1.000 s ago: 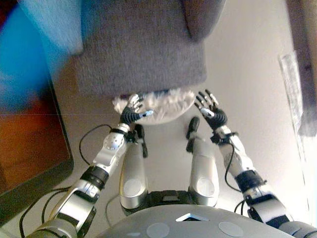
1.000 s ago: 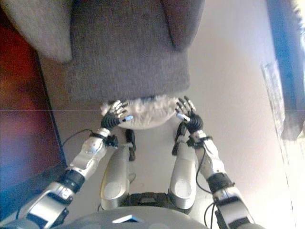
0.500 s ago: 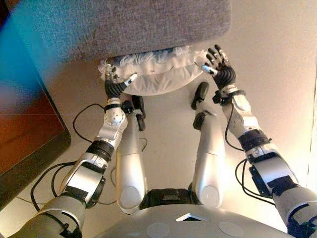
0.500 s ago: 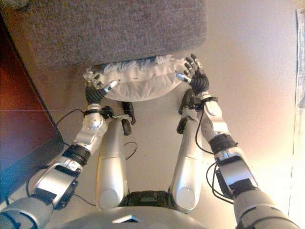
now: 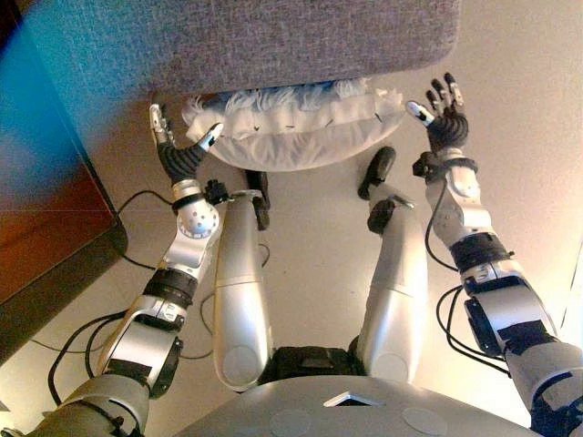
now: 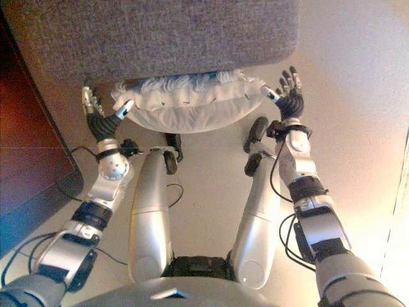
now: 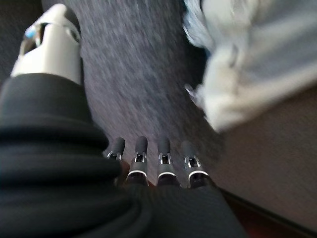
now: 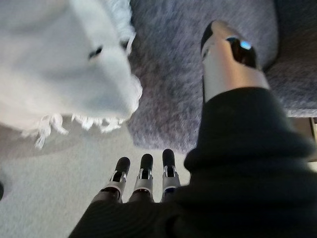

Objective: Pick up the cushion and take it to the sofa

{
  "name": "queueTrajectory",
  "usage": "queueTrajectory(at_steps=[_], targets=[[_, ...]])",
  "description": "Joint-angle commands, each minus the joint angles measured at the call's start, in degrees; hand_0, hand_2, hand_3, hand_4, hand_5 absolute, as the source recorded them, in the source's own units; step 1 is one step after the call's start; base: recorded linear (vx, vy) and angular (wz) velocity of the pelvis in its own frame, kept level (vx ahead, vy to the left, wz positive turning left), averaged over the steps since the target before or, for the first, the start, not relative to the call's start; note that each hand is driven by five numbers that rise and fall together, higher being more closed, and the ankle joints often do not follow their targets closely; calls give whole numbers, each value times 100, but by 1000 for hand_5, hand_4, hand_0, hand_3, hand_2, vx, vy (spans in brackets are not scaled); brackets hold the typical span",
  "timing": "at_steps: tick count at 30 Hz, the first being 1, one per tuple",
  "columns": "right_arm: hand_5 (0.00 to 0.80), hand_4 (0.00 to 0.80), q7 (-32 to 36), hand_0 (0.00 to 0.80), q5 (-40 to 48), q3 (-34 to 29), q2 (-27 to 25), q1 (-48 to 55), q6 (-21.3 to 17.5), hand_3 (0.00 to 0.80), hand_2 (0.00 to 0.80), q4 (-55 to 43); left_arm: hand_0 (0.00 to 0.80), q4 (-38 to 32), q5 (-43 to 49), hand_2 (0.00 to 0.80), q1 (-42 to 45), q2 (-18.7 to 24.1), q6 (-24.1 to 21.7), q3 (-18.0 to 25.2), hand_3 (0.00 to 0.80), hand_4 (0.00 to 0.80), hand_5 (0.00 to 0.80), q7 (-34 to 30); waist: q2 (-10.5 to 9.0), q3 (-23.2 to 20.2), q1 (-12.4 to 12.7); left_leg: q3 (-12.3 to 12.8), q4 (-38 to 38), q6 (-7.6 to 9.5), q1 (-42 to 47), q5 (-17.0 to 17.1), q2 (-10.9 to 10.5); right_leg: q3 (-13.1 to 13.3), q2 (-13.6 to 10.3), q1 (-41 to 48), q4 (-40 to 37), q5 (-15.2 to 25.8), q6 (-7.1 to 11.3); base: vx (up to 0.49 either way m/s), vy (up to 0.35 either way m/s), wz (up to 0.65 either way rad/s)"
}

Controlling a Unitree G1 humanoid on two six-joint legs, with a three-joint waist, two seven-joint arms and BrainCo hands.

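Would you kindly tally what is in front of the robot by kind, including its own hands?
Cushions, white and fringed: 1
Sofas, grey fabric: 1
Dark wooden furniture at the robot's left: 1
Robot hands, both open beside the cushion: 2, left hand and right hand
Total: 5

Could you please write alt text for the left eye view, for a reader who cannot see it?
A white fringed cushion lies on the floor against the front of a grey sofa, with the robot's open left hand and open right hand raised at either end of it, neither gripping it. A dark wooden cabinet stands on the left.
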Motion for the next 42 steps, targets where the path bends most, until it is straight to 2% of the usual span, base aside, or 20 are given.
queueTrajectory(at_steps=[1,5,7,11,17,22,28,35,42], targets=[[0,0,-185,0,-524,-137,-420,111,-191,0,0,-145,0,-86,-452,0,379,-26,-199,124,0,0,0,-605,376,-41,51,-325,-340,-72,-214,318,-73,305,-233,-57,172,150,649,-6,-4,4],[0,0,287,0,-885,36,-716,-75,150,0,0,-15,0,262,-1283,0,378,-70,-228,41,0,0,0,-1515,415,-41,10,-305,-180,-55,-395,341,12,366,-234,-251,380,144,623,0,0,0],[0,0,901,0,-749,197,-851,-250,352,0,0,131,0,539,-1839,0,232,-94,-272,99,0,0,0,-1935,426,-41,-42,-290,-22,-54,-523,326,69,432,-217,-387,536,114,610,-8,11,-2],[0,0,1649,0,-694,445,-947,-567,493,0,0,374,0,813,-2536,0,-101,-111,-157,135,0,0,0,-2536,441,-41,-105,-282,250,-48,-780,289,133,505,-213,-654,777,73,602,-18,32,-5],[0,0,2127,0,-833,761,-1087,-1005,652,0,0,525,0,1029,-2921,0,-501,-22,311,-15,0,0,0,-3226,465,-41,-183,-261,454,-72,-1016,267,189,579,-218,-907,925,46,594,-5,32,-5],[0,0,2468,0,-1423,1047,-1230,-1285,772,0,0,599,0,1135,-3024,0,-849,185,518,-107,0,0,0,-3392,442,-41,-230,-282,510,-108,-1163,276,226,635,-191,-1054,970,31,587,2,19,-3],[0,0,2487,0,-1702,1497,-1502,-1666,761,0,0,789,0,1230,-3087,0,-1245,473,674,-243,0,0,0,-3486,401,-41,-221,-351,663,-131,-1360,261,217,646,-208,-1229,1031,51,577,0,0,0],[0,0,2506,0,-2222,1966,-1419,-2299,810,0,0,944,0,1502,-2935,0,-1803,590,898,-394,0,0,0,-3443,364,-41,-222,-383,745,-159,-1562,271,215,647,-188,-1420,1073,60,565,0,0,0],[0,0,1751,0,-3224,2491,-1270,-2868,1011,0,0,1036,0,1598,-3054,0,-2552,619,1026,-712,0,0,0,-3702,383,-41,-280,-358,769,-146,-1766,317,200,708,-122,-1606,1081,83,548,0,0,0]])
